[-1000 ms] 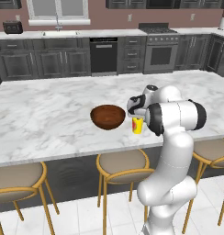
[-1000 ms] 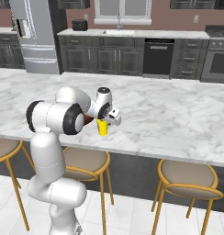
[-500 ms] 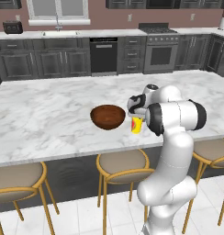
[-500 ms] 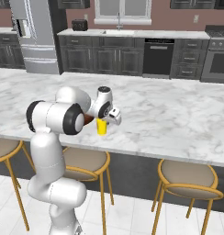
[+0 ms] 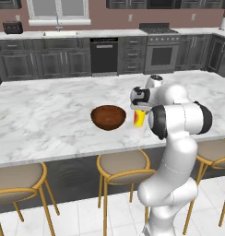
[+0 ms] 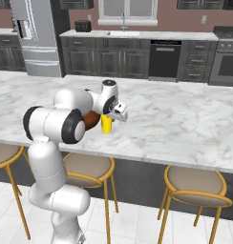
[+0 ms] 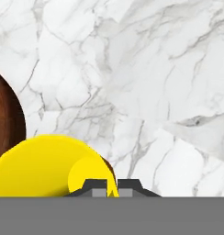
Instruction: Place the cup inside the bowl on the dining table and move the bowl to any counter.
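White arm folded forward, hand [image 5: 139, 109] pointing down, fingers clamped on cup rim.

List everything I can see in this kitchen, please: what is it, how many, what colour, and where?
cup: one, yellow, a little above the dining table, just beside the bowl, the rim caught between the robot's jaws.
bowl: one, dark reddish-brown, on the dining table, holding nothing.
dining table: one, white marble with grey veins, across the middle.
stools: gold legs and tan seats, along the table's near side; three seen from the left, three from the right.
counter: white top over dark grey cabinets, along the back wall.
oven, dishwasher, sink, toaster: one each, at the back.
fridge: one, steel, back left.
gripper: one, white, jaws shut on the cup's rim.
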You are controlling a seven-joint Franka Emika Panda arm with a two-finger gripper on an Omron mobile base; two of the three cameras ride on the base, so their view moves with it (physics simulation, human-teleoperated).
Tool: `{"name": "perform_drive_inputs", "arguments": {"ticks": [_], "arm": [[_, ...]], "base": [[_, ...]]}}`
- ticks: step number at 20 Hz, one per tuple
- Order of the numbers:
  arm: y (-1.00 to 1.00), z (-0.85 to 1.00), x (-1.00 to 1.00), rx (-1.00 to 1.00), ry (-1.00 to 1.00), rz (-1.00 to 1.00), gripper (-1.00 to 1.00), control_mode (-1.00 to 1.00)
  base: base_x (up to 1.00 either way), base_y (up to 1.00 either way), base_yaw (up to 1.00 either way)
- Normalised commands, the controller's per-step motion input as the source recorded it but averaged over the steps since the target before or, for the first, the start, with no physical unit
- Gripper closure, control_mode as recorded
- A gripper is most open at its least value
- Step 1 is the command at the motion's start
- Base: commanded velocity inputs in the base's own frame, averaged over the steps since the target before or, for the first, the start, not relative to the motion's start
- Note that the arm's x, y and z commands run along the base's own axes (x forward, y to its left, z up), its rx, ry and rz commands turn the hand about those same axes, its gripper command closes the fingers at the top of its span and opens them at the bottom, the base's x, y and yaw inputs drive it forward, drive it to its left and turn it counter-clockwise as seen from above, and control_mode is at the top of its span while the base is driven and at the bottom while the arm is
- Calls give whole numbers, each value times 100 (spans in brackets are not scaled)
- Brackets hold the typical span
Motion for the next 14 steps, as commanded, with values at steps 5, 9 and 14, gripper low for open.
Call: {"name": "perform_drive_inputs", "arguments": {"ticks": [5, 9, 14], "arm": [[0, 36, 0, 0, 0, 0, 100, -100], [7, 37, 0, 0, 0, 0, 100, -100], [34, 29, 5, 0, 0, 1, 100, -100]], "base": [[0, 0, 0], [0, 0, 0], [0, 0, 0]]}}
